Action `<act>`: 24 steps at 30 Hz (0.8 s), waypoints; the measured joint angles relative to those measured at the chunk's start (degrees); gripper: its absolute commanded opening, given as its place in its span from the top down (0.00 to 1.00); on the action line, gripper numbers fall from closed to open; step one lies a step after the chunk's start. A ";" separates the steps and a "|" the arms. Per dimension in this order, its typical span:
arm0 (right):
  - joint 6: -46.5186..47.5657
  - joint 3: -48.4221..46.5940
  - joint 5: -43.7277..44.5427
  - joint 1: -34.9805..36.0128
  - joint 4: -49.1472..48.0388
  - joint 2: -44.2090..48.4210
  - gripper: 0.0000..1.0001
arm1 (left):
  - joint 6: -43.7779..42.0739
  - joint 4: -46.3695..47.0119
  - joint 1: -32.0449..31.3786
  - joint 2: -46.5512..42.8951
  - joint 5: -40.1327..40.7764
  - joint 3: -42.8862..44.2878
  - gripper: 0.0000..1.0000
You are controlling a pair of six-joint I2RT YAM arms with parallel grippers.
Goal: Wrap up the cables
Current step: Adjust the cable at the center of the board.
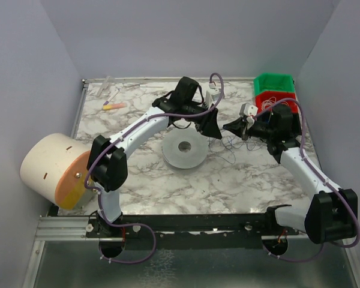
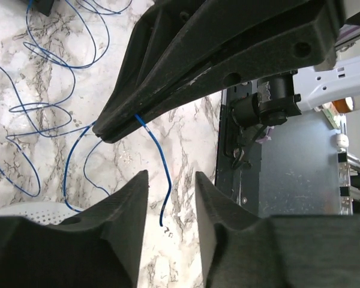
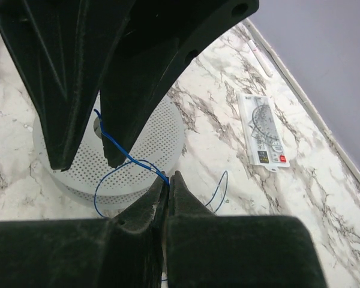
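Left jaws: spread; the free end of the cables (image 2: 141, 122) hangs in the gap between them, touching neither, low centre of the left wrist view
Right jaws: pressed together, pinching the wire just above that free end
Cables: thin blue wire; loose loops lie on the counter (image 1: 168, 186) right of the white perforated spool (image 1: 174, 157), mid-frame in the top view
Step in hand: likely a handover of the wire end, right to left
Doing it well: seat the wire deep between the left jaws, not at the tips; close squarely; right releases only once left grips; then light tension toward the spool, so loops don't kink
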State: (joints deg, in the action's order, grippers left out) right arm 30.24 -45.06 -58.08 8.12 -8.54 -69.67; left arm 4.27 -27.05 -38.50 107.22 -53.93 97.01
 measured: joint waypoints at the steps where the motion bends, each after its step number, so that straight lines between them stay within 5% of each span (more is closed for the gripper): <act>1: -0.20 0.00 -0.02 -0.11 0.00 -0.11 0.99 | -0.17 -0.07 0.09 0.00 -0.04 0.26 0.69; 5: -0.28 0.00 -0.04 -0.33 0.00 -0.48 1.00 | -0.33 -0.48 0.31 0.02 -0.11 2.21 0.75; 8: -0.72 0.00 -0.02 -0.35 0.00 -0.81 0.99 | -0.26 -0.48 0.31 0.15 -0.81 3.69 0.99; 20: -5.90 -0.66 2.10 -1.11 -1.25 -2.14 0.99 | -0.50 -0.52 0.63 0.74 0.76 3.19 1.00; 24: -6.91 -0.66 4.31 -1.49 -1.95 -2.12 1.00 | -0.42 -0.76 0.76 0.74 3.65 2.93 0.61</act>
State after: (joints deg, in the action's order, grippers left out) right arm 23.33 -45.71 -53.78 6.63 -10.48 -71.79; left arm 3.86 -27.81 -37.74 107.96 -50.28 99.94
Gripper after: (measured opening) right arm 0.006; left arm 0.117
